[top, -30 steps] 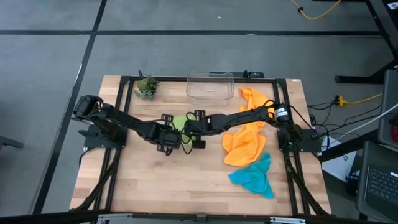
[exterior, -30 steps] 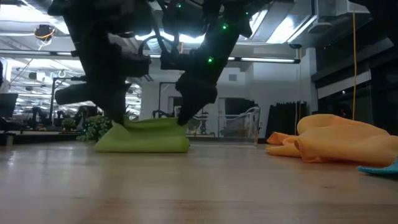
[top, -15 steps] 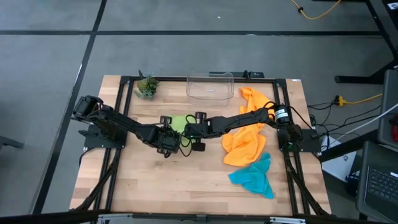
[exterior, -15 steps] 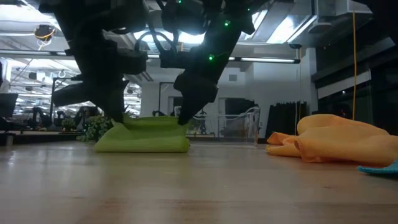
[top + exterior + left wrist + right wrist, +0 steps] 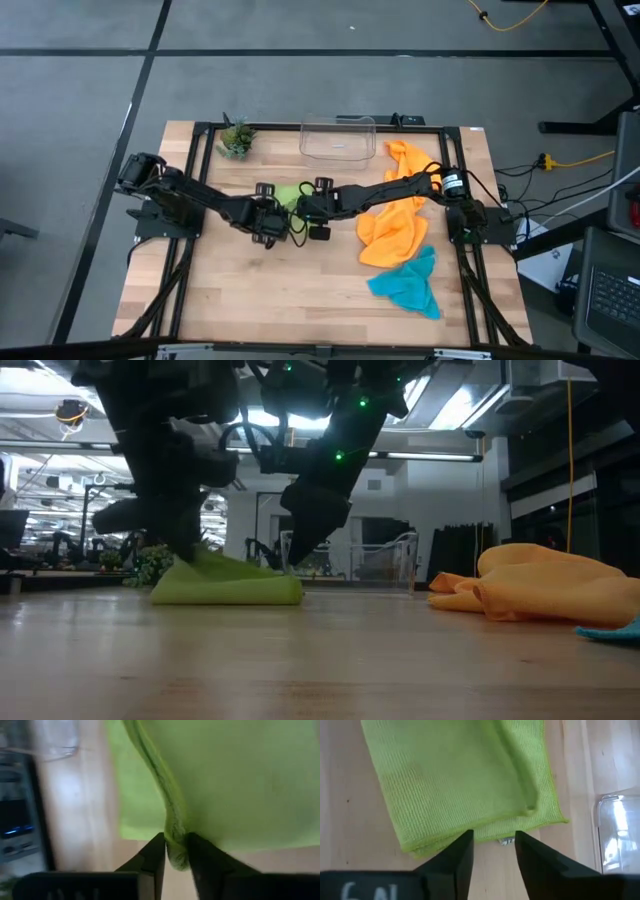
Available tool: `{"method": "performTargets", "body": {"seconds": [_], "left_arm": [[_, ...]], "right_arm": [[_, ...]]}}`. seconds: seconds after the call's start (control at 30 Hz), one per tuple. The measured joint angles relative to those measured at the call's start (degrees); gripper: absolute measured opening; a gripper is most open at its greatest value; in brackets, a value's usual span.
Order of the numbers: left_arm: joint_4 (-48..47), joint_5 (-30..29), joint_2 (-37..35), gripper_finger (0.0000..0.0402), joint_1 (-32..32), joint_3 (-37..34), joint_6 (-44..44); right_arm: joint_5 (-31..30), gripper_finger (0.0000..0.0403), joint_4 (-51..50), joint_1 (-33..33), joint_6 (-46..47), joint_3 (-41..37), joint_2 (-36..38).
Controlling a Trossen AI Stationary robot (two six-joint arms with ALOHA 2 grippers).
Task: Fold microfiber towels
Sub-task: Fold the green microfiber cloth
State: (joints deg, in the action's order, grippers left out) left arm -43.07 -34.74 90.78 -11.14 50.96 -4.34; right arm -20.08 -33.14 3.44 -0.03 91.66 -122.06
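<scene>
Wooden bench (image 5: 300, 290) carries a clear bin (image 5: 338, 139) and small plant (image 5: 236, 138) at its far edge. Mid-bench lies the folded lime towel (image 5: 455, 785), mostly hidden from above by both arms. Left pincer (image 5: 175, 852) pinches its folded edge; right pincer (image 5: 492, 842) stands apart, empty, at its right edge. Orange towels (image 5: 395, 215) and teal towel (image 5: 408, 284) lie rightward.

A towel (image 5: 288, 195) lies folded near the table's (image 5: 250, 290) middle, between the left gripper (image 5: 268, 215) and right gripper (image 5: 308, 208). A bin (image 5: 338, 138) sits at the far edge, a plant (image 5: 236, 138) toward the far left corner. Three more towels (image 5: 395, 225) lie along the right edge.
</scene>
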Motion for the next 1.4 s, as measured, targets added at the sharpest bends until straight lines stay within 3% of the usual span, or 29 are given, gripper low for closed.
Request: {"method": "performTargets", "body": {"seconds": [0.23,0.43,0.53,0.7,0.83,1.0,1.13,1.27,1.4], "left_arm": [[0.1,-5.2,0.0,0.0119,1.2,0.0,1.6],[-1.6,-9.9,0.0,0.0123,0.8,1.4,-0.6],[-6.9,-6.5,0.0,0.0122,-0.4,4.4,-7.3],[-16.2,5.4,-0.1,0.0122,-3.6,8.7,-22.1],[-18.5,11.4,0.0,0.0122,-7.0,9.2,-31.3],[-15.0,10.5,-0.1,0.0122,-10.2,9.2,-35.7],[-16.7,8.3,-0.1,0.0122,-11.5,9.2,-35.8],[-22.9,6.7,-2.9,0.0122,-12.1,9.1,-36.1],[-25.9,1.4,-10.3,0.0121,-12.0,9.1,-36.1]], "right_arm": [[0.0,0.0155,-0.1,0.0,-0.2,0.0,0.1],[0.0,0.0145,-3.0,0.2,0.2,0.0,2.1],[0.2,0.0140,-7.2,0.7,2.8,0.0,3.5],[0.8,0.0135,-16.2,1.9,7.0,0.1,5.6],[3.5,0.0135,-21.2,2.9,7.9,0.1,5.7],[7.9,0.0135,-17.7,4.7,17.2,0.0,5.5],[1.5,0.0135,-17.2,7.7,21.6,0.1,5.7],[-7.1,0.0135,-27.2,10.3,25.9,0.0,9.2],[-20.4,0.0135,-39.3,12.2,36.5,0.0,14.5]]}}
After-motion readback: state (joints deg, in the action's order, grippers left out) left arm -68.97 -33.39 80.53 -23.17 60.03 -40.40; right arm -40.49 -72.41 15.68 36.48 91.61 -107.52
